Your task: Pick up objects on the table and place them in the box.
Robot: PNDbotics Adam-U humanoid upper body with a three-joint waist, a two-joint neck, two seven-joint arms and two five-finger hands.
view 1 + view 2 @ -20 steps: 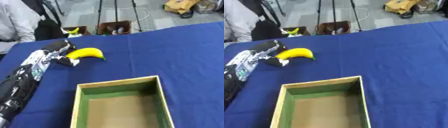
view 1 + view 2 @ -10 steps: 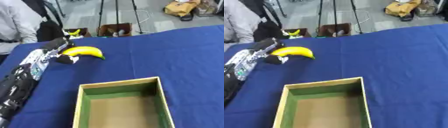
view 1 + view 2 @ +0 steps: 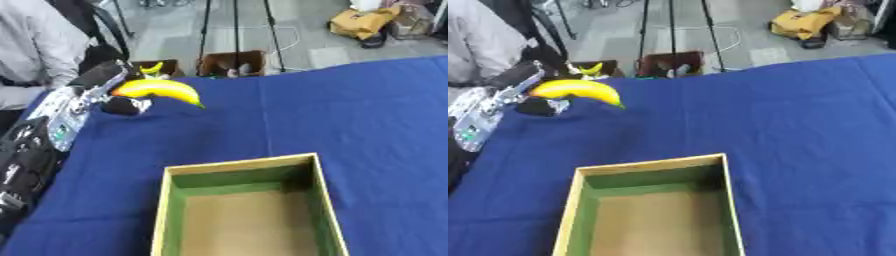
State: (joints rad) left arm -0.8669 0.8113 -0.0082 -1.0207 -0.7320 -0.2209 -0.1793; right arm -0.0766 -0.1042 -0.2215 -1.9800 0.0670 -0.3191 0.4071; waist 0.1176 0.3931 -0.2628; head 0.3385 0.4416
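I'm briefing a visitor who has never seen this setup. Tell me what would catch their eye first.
The yellow banana stands out most, held in the robot's left hand at the far left of the blue table. Next comes the open box with its green inner walls, sitting empty at the near middle of the table.

The near end of the box (image 3: 241, 205) runs off the bottom edge in both views, so its front wall cannot be seen. The left end of the banana (image 3: 157, 88) is covered by the left robot hand (image 3: 109, 87), whose fingers blur together near the tabletop's (image 3: 367, 115) far left corner. The arm behind it is cut by the left edge. The right robot hand shows in neither view.
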